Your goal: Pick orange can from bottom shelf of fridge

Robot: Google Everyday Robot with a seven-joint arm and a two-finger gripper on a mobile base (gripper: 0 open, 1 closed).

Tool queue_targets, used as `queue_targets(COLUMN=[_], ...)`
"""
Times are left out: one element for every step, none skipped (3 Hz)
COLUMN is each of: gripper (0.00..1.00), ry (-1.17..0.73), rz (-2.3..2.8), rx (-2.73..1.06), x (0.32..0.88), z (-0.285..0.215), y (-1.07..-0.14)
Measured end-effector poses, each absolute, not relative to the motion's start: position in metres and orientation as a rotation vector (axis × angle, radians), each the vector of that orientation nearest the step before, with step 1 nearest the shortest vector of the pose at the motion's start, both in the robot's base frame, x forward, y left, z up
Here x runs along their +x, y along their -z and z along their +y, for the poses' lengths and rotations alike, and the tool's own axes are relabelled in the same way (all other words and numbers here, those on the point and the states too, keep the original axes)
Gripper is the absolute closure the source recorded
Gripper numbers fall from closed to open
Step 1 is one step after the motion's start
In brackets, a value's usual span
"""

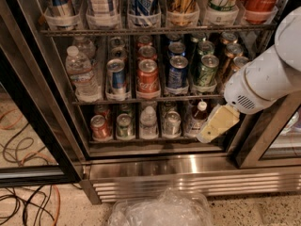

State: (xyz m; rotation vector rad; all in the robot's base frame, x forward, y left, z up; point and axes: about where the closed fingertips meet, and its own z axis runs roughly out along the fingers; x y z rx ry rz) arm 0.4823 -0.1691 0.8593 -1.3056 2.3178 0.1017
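The fridge point(155, 167) stands open, with a steel base and wire shelves. Its bottom shelf point(141, 139) holds a short red can point(100, 127), a silver can point(124, 126), a small water bottle point(148, 121), another silver can point(171, 123) and a white-capped bottle point(200, 117). My gripper point(214, 126), cream-coloured on a white arm point(263, 79), is at the right end of this shelf, just right of the white-capped bottle. The orange can does not show; the gripper covers the lane at that end.
The middle shelf holds full-size cans, among them a red cola can point(147, 77) and a water bottle point(81, 74). A black door frame point(33, 121) stands at left and another door frame point(263, 135) at right. A crumpled plastic bag point(160, 211) and cables point(23, 201) lie on the floor.
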Motion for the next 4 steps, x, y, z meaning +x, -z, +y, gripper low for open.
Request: queue_targets(gripper=[0.00,0.00,0.00,0.00], ry=[-0.266,-0.462,-0.593,-0.557], rz=[2.365,2.405,2.410,2.361], rx=[-1.141,-0.868,-0.594,-0.525], x=[0.475,0.458,0.447,0.462], z=[-0.152,-0.130,-0.121,-0.126], y=[-0.819,-0.773,-0.735,-0.743])
